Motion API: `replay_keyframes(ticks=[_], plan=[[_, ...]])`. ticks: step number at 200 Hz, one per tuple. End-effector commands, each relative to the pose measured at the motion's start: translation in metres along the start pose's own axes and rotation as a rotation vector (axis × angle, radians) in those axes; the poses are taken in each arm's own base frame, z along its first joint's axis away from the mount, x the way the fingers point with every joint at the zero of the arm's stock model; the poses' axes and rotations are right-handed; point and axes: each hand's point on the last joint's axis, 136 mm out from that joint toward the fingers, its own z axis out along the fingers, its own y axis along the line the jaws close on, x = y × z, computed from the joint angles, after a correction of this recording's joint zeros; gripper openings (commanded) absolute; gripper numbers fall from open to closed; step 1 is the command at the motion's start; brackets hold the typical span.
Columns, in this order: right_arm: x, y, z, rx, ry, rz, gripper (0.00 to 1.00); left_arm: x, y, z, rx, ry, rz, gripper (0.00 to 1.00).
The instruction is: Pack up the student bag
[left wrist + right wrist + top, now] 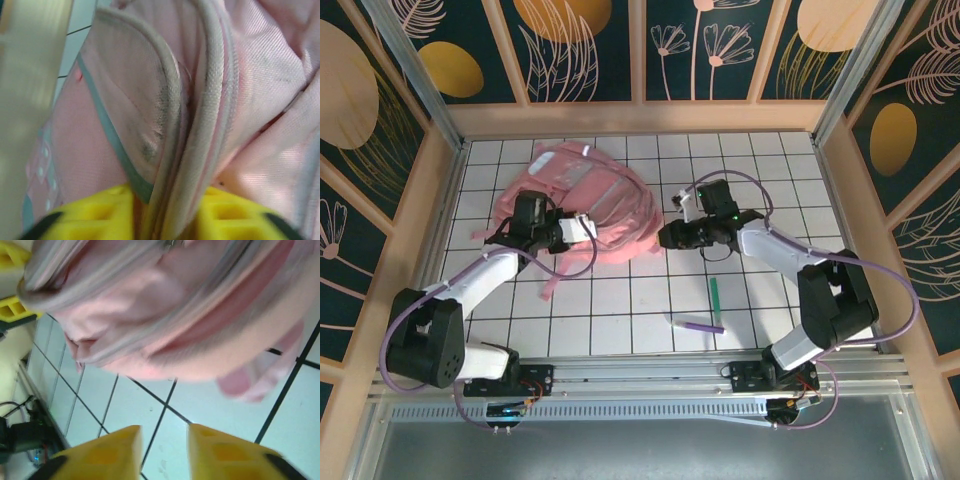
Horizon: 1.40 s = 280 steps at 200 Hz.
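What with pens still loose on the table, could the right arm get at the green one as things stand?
Probably yes: the green pen lies uncovered on the table close by the right arm's forearm, nothing on top of it, and the right tool is open and empty.

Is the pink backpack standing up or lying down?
Lying down. From above, the pink backpack is spread flat on the table.
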Motion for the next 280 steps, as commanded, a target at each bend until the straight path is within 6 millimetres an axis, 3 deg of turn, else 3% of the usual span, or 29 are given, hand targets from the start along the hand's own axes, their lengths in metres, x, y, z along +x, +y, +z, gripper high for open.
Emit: replay_keyframes(ticks=[1,6,23,35,46,57,67,73,103,122,137,156,166,185,198,220,244,274,280], plan=[[-0.036,-0.009,-0.02,0.116,-0.128,-0.154,0.39,-0.025,0.019,-0.015,-0.02,-0.081,-0.033,0.93],[-0.041,-0.006,-0.022,0.109,-0.147,-0.214,0.4,-0.029,0.011,-0.019,0.027,-0.096,-0.034,0.99],[-0.05,0.004,-0.022,0.077,-0.193,-0.457,0.43,-0.052,-0.006,-0.036,0.123,-0.156,-0.101,0.99],[-0.067,-0.002,-0.023,0.127,-0.272,-0.568,0.44,-0.072,-0.011,-0.038,0.123,-0.193,-0.182,0.99],[-0.1,-0.024,-0.028,0.229,-0.386,-0.447,0.48,-0.088,-0.018,-0.032,0.11,-0.215,-0.231,0.99],[-0.127,-0.042,-0.026,0.195,-0.411,-0.273,0.49,-0.097,-0.02,-0.022,0.098,-0.226,-0.287,0.99],[-0.146,-0.068,-0.015,0.195,-0.384,-0.06,0.49,-0.099,-0.013,-0.015,0.095,-0.22,-0.368,0.99],[-0.15,-0.084,0.002,0.203,-0.337,0.047,0.5,-0.099,-0.004,-0.011,0.074,-0.208,-0.408,0.99],[-0.161,-0.092,0.067,0.156,-0.219,0.159,0.53,-0.081,0.052,-0.013,-0.181,-0.148,-0.852,0.99],[-0.167,-0.092,0.088,0.147,-0.207,0.19,0.6,-0.056,0.065,-0.023,-0.304,-0.054,-1.144,0.99],[-0.163,-0.091,0.103,0.143,-0.182,0.196,0.6,-0.027,0.06,-0.036,-0.406,0.047,-1.398,0.99],[-0.15,-0.076,0.118,0.058,-0.127,0.178,0.54,0.013,0.028,-0.057,-0.517,0.18,-1.716,0.99],[-0.142,-0.071,0.121,0.027,-0.101,0.183,0.42,0.031,0.005,-0.062,-0.515,0.222,-1.872,0.99],[-0.124,-0.069,0.118,0.004,-0.076,0.211,0.08,0.068,-0.041,-0.066,-0.492,0.337,-2.142,0.99],[-0.112,-0.069,0.107,0.012,-0.082,0.222,0.0,0.086,-0.054,-0.064,-0.511,0.385,-2.194,0.99],[-0.089,-0.059,0.084,-0.001,-0.079,0.236,0.0,0.096,-0.045,-0.049,-0.538,0.392,-2.167,0.99],[-0.059,-0.03,0.063,-0.045,-0.052,0.224,0.0,0.097,-0.027,-0.018,-0.514,0.416,-2.127,0.98],[-0.016,0.004,0.051,-0.072,-0.03,0.218,0.03,0.104,-0.005,0.015,-0.517,0.466,-2.06,0.96],[-0.011,0.008,0.05,-0.073,-0.03,0.208,0.03,0.1,0.012,0.018,-0.536,0.435,-2.049,0.96]])
